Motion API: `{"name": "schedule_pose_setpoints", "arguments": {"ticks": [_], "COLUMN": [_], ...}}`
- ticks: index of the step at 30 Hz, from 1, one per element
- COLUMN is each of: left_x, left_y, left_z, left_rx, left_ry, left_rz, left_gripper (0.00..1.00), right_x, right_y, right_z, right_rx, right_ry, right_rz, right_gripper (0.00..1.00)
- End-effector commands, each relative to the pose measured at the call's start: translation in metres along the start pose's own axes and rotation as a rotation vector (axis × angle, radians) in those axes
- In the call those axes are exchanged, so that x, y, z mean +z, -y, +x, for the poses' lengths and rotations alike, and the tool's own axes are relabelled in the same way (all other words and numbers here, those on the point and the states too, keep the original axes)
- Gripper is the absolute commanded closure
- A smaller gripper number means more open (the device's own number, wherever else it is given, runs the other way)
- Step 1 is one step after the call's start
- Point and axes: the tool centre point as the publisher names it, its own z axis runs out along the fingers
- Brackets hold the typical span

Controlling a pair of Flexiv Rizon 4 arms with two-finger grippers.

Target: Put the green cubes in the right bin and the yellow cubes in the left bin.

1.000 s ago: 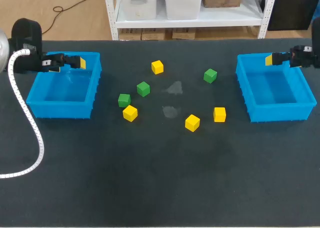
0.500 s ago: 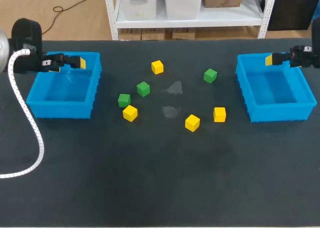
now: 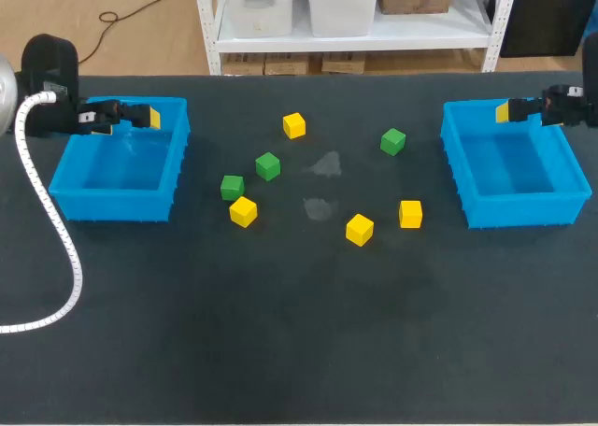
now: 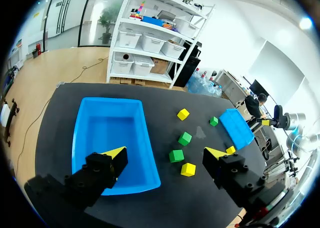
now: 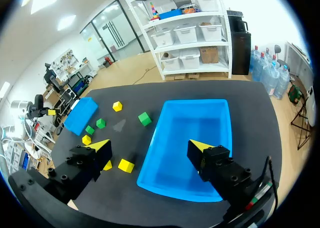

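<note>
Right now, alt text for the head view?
Four yellow cubes and three green cubes lie scattered on a table between two empty blue bins. The left gripper hangs over the far end of the left bin, the right gripper likewise over the right bin, neither holding anything.

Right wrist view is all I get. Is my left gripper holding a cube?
Observer: No. The left gripper is open and empty, up by the left bin.
Operator: Is anything in that bin?
Observer: Nothing, its floor is bare.
Operator: How many yellow cubes? I can't count them all.
Observer: Four yellow cubes, all on the table.
</note>
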Motion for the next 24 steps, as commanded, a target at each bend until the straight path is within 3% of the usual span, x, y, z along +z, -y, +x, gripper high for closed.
{"name": "schedule_pose_setpoints", "arguments": {"ticks": [1, 8, 13, 20, 24], "left_x": [-0.001, -0.001, -0.001, -0.001, -0.001], "left_y": [-0.002, -0.002, -0.002, -0.002, -0.002], "left_z": [0.002, 0.002, 0.002, 0.002, 0.002], "left_rx": [0.002, 0.002, 0.002, 0.002, 0.002], "left_ry": [0.008, 0.008, 0.008, 0.008, 0.008], "left_rz": [0.011, 0.011, 0.011, 0.011, 0.011], "left_gripper": [0.0, 0.0, 0.0, 0.0, 0.0], "right_x": [0.001, 0.011, 0.029, 0.081, 0.118], "right_y": [0.0, -0.006, -0.012, -0.027, -0.035], "right_z": [-0.003, -0.038, -0.067, -0.097, -0.102], "right_rx": [-0.003, -0.104, -0.2, -0.371, -0.429], "right_ry": [-0.007, -0.058, -0.149, -0.311, -0.39], "right_rz": [0.009, 0.029, 0.064, 0.107, 0.093], "right_gripper": [0.0, 0.0, 0.0, 0.0, 0.0]}}
